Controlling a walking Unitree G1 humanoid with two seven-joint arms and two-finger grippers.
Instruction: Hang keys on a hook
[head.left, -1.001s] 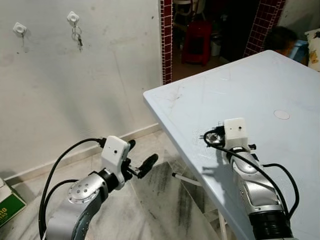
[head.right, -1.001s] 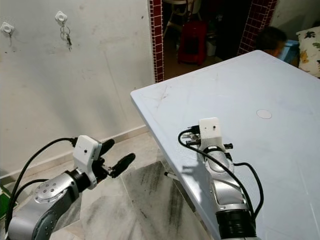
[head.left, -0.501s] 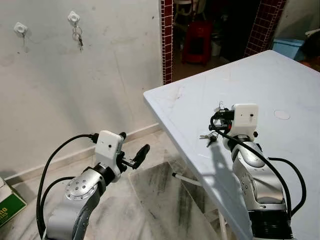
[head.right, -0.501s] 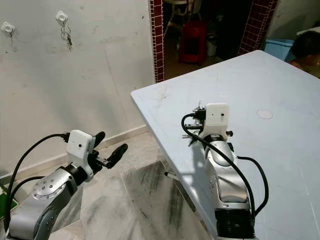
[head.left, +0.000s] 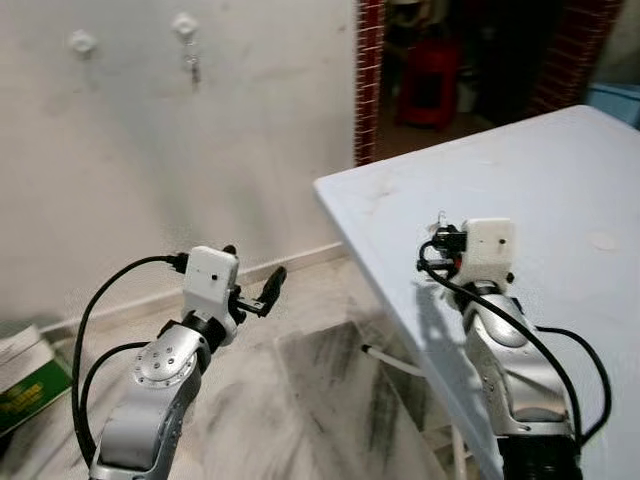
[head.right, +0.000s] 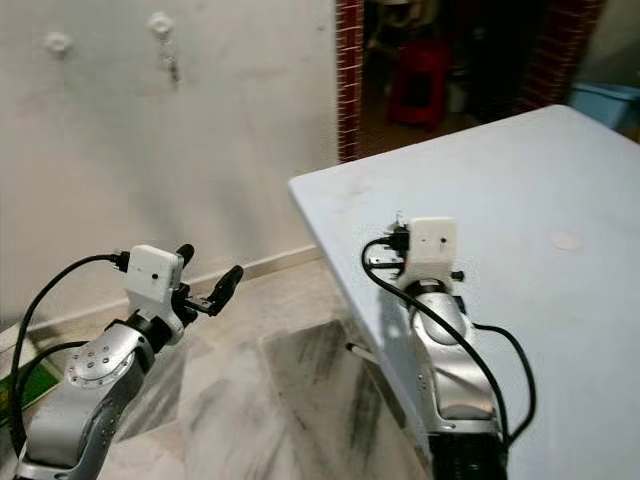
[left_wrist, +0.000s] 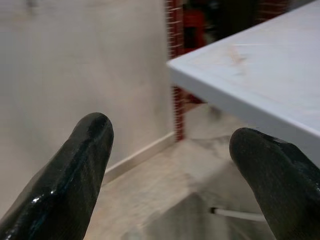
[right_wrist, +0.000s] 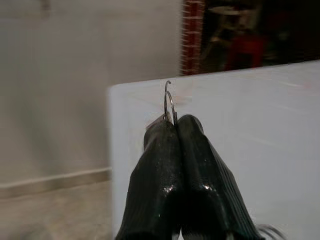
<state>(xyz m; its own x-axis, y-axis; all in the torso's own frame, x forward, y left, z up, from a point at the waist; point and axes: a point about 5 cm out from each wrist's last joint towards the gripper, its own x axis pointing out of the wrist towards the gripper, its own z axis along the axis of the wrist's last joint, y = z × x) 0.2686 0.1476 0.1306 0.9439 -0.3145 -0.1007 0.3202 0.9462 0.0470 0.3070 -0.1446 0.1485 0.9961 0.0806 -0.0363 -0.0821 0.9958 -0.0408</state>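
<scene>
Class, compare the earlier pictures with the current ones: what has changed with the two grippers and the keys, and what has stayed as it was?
The right gripper has lifted the keys off the table, its fingers shut on the key ring. The camera has turned, shifting the whole view. The left gripper stays open and idle over the floor. On the wall, the two hooks are unchanged, one already carrying keys.

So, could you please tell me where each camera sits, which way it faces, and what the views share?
Left eye view: on the head, looking forward and down at the wall hooks, table, left gripper and right gripper.
Right eye view: the other stereo eye, showing the same scene and both arms.
Left wrist view: along its open jaws, toward the wall, floor and table edge.
Right wrist view: along its shut jaws, pinching the key ring over the table.
Shared: all four views show the table and wall.
</scene>
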